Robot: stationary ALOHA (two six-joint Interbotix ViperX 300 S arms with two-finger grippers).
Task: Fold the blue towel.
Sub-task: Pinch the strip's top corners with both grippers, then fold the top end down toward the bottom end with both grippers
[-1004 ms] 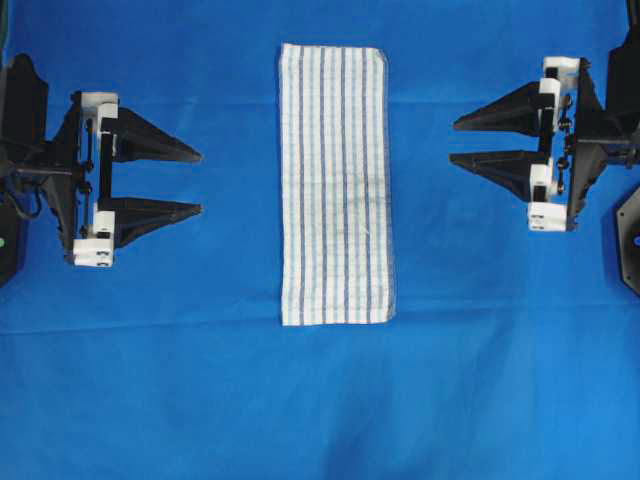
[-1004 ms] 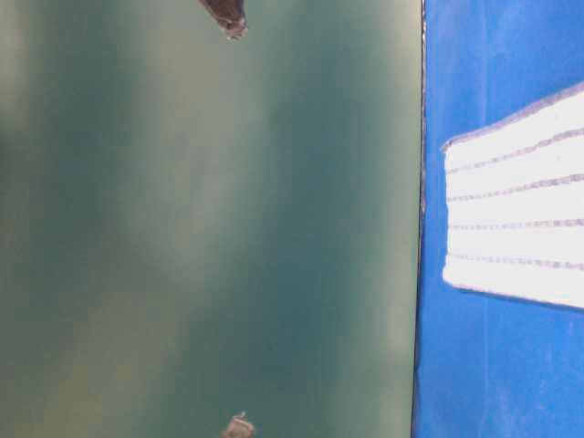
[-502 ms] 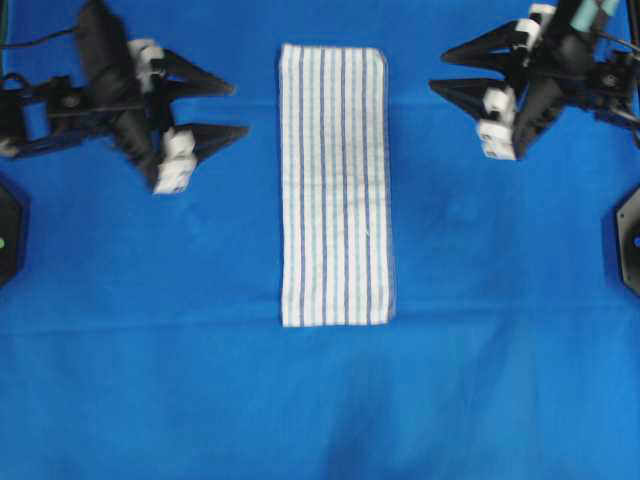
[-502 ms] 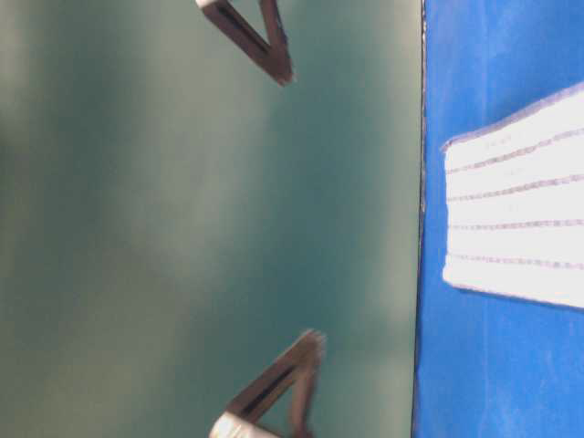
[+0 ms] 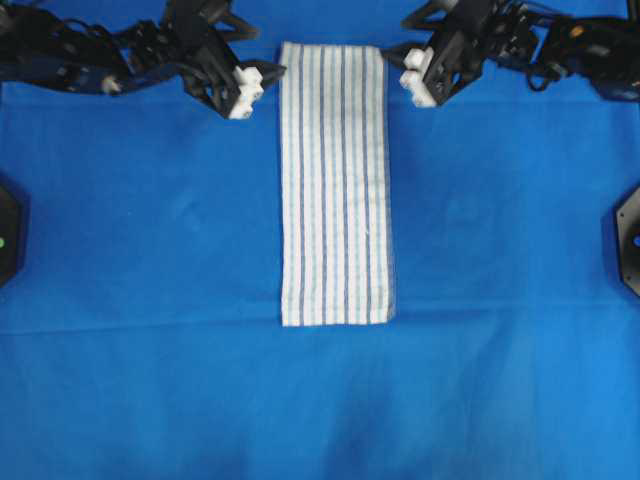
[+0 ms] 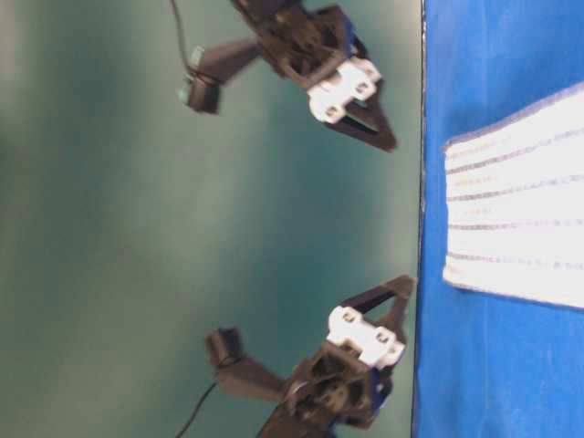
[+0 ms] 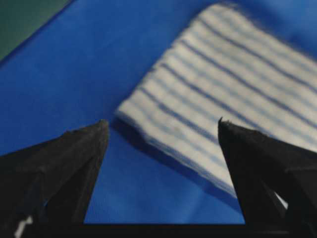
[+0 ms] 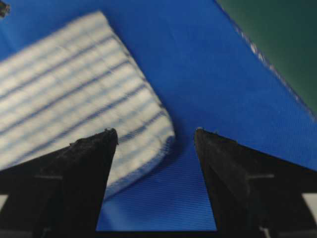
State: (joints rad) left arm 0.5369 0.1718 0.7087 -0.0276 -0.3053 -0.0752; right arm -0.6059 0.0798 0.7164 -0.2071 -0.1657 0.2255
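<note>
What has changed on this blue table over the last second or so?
Both arms swung from the table's sides toward the far end of the white rectangular woven towel with thin blue stripes. The left gripper and right gripper now flank its two far corners, jaws spread wider than before, holding nothing. The towel stayed flat and unmoved on the plain blue table covering.

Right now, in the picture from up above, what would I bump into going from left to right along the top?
left pincer → white towel → right pincer, all over the blue table covering.
</note>
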